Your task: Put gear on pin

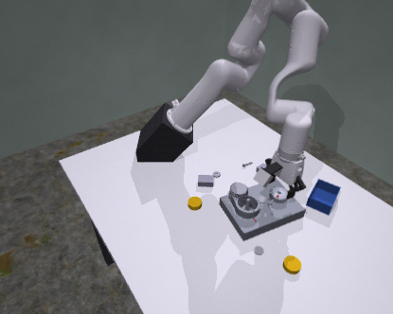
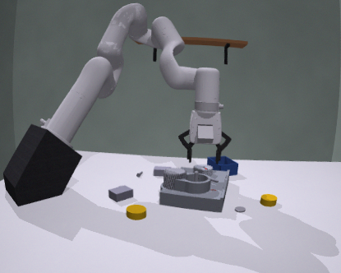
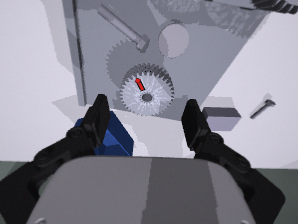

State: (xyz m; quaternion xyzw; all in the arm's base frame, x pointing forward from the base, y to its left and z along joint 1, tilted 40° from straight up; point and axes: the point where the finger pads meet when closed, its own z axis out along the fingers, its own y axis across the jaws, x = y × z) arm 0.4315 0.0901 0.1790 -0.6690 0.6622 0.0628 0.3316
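The loose gear (image 1: 278,193) (image 2: 202,168) (image 3: 147,95) is pale with a red arrow on its face. It lies flat on the far corner of the grey timing case (image 1: 263,228) (image 2: 190,202) (image 3: 92,50). My gripper (image 1: 282,184) (image 2: 204,159) (image 3: 147,107) is open and hangs straight above the gear, one finger on each side and clear of it. A round collar housing (image 1: 247,208) (image 2: 194,186) and a tall fixed gear (image 1: 238,190) (image 2: 174,178) stand on the case's other half. A small red mark (image 1: 255,219) (image 2: 212,190) shows on the case near the collar.
A blue bin (image 1: 324,196) (image 2: 228,165) (image 3: 114,136) stands close beside the case. A grey block (image 1: 205,180) (image 2: 121,192) (image 3: 220,117), a screw (image 1: 246,165) (image 2: 139,173) (image 3: 262,108), two yellow discs (image 1: 194,202) (image 1: 292,264) and a small grey disc (image 1: 259,250) lie around it.
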